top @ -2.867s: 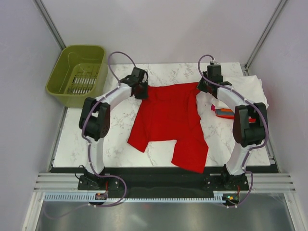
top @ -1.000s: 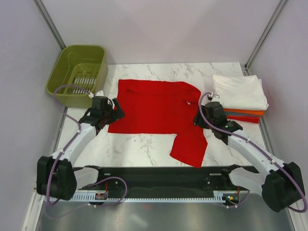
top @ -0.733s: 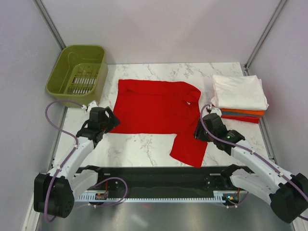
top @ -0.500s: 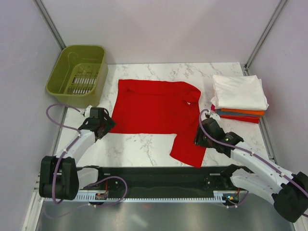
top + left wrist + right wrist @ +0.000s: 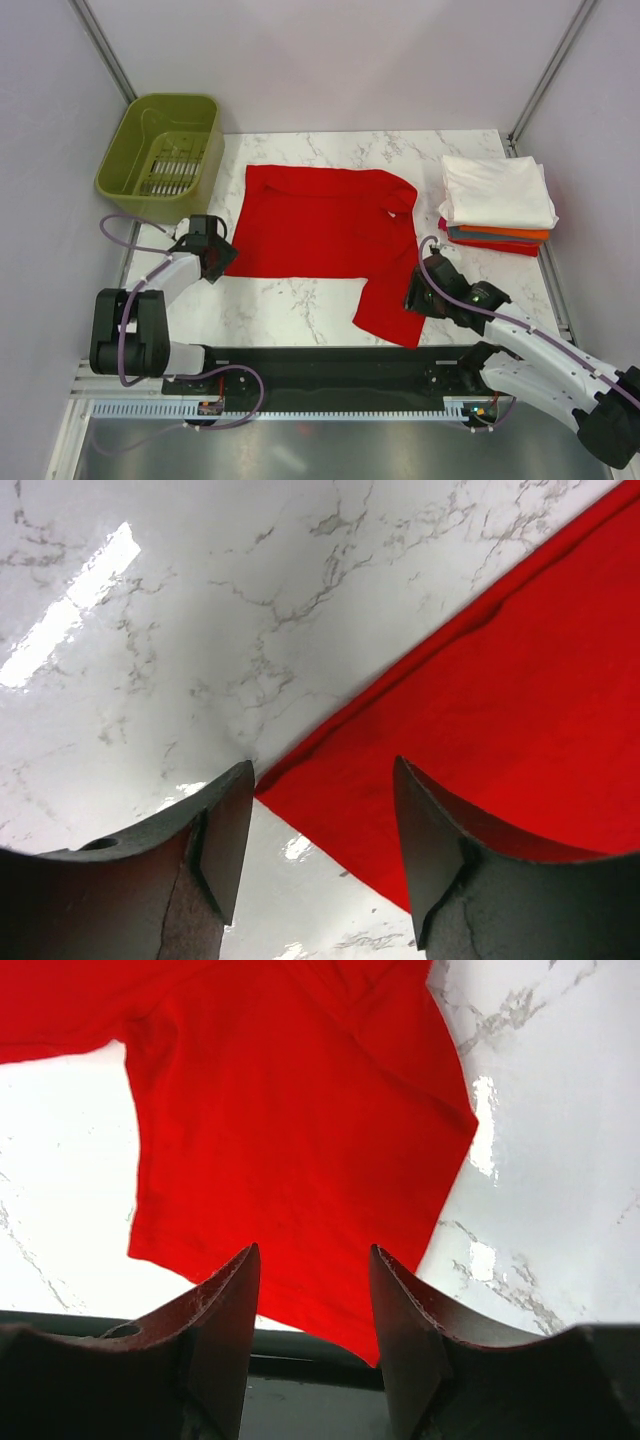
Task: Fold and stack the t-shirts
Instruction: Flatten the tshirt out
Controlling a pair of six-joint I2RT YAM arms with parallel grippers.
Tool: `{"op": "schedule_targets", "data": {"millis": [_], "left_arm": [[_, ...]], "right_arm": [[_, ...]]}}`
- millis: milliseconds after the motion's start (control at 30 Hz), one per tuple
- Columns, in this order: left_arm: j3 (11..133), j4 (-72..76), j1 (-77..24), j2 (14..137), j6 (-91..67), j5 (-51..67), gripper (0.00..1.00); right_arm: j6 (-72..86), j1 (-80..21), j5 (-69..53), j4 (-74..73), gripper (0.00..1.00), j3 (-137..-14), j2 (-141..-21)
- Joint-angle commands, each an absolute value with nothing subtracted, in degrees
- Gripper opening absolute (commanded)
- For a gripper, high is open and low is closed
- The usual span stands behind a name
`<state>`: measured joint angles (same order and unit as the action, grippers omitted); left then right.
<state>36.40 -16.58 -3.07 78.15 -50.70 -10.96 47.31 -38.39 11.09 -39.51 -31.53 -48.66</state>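
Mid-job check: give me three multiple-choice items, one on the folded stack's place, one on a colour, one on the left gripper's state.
1. Where on the table is the folded stack? A) far right B) near left C) centre
2. What colour is its top shirt? A) grey B) white C) orange
3. The left gripper is: A) shut on cloth B) open over a corner of the red t-shirt C) out of view
1 A: it lies at the far right. 2 B: the uppermost shirt is white. 3 B: its fingers stand apart around the corner.
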Motion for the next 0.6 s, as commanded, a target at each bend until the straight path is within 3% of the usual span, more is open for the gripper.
{"op": "schedule_targets", "data": {"millis": [0,567], "left_arm": [[37.6,-15.0,-2.8,80.0,-54.7,-10.6,0.63],[31.7,-17.8,-2.8,74.5,-56.8,-12.5,0.59]], "right_arm": [[50.1,-38.8,13.1,-43.8,0.59,-32.1,-47.3],[51.2,-39.0,12.5,-48.2,0.58,-34.2,-48.1]]}}
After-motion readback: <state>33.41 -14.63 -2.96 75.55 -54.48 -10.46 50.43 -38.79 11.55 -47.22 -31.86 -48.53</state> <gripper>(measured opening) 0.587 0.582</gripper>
